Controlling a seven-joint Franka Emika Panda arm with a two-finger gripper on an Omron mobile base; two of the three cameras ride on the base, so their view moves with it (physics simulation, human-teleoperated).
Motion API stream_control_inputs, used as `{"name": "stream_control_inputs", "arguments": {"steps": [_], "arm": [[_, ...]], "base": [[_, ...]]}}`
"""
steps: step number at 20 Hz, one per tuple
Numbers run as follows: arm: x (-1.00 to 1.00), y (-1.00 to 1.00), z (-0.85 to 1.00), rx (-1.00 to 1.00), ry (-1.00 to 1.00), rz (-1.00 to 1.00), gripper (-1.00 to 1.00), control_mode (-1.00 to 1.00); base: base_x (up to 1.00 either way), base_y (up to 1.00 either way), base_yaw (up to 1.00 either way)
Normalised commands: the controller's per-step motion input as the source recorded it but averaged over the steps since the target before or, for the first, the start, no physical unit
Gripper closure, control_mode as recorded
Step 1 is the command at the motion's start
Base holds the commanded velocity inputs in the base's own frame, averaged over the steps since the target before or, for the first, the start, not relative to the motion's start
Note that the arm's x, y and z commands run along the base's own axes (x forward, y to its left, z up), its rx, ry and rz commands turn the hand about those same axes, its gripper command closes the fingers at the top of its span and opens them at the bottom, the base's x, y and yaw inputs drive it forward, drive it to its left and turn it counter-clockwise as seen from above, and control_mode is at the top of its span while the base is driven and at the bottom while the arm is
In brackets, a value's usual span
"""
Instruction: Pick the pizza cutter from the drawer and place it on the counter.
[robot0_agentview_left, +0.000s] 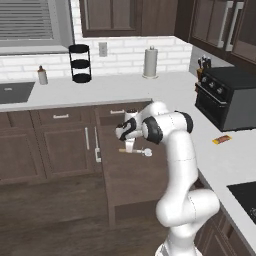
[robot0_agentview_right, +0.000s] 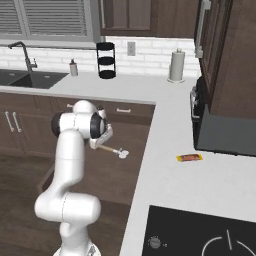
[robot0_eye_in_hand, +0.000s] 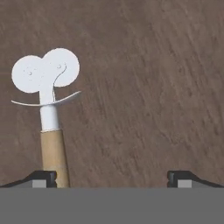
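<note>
The drawer (robot0_agentview_left: 131, 186) is pulled out below the counter (robot0_agentview_left: 105, 89), its silver bar handle on the left front. The pizza cutter (robot0_agentview_left: 136, 151) sits inside over the dark floor, tan handle toward the hand and whitish wheel (robot0_eye_in_hand: 46, 72) pointing away. My gripper (robot0_agentview_left: 130, 145) hangs over the handle end, pointing down into the drawer. In the hand view the gripper (robot0_eye_in_hand: 111, 177) is open, fingertips far apart. The tan handle (robot0_eye_in_hand: 54, 157) lies just inside the left fingertip (robot0_eye_in_hand: 43, 177) and is not clamped. From the right base view the cutter (robot0_agentview_right: 114, 149) shows just beyond the hand (robot0_agentview_right: 101, 136).
A small orange-red bar (robot0_agentview_left: 221, 139) lies on the counter's right leg, near a black toaster oven (robot0_agentview_left: 227, 97). A paper towel roll (robot0_agentview_left: 150, 62), a black tiered rack (robot0_agentview_left: 80, 63) and a knife block (robot0_agentview_left: 202, 67) stand at the back. A cooktop (robot0_agentview_right: 200, 235) is at the near right.
</note>
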Motion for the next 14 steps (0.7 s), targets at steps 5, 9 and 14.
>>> {"name": "stream_control_inputs", "arguments": {"steps": [5, 9, 14], "arm": [[0.31, 0.0, -0.27, 0.0, -0.09, 0.0, -1.0, -1.0], [0.43, 0.0, -0.21, 0.0, 0.0, 0.0, -1.0, -1.0], [0.44, 0.0, -0.2, 0.0, 0.0, 0.0, -1.0, -1.0]], "base": [[0.0, 0.0, 0.0], [0.0, 0.0, 0.0], [0.0, 0.0, 0.0]]}}
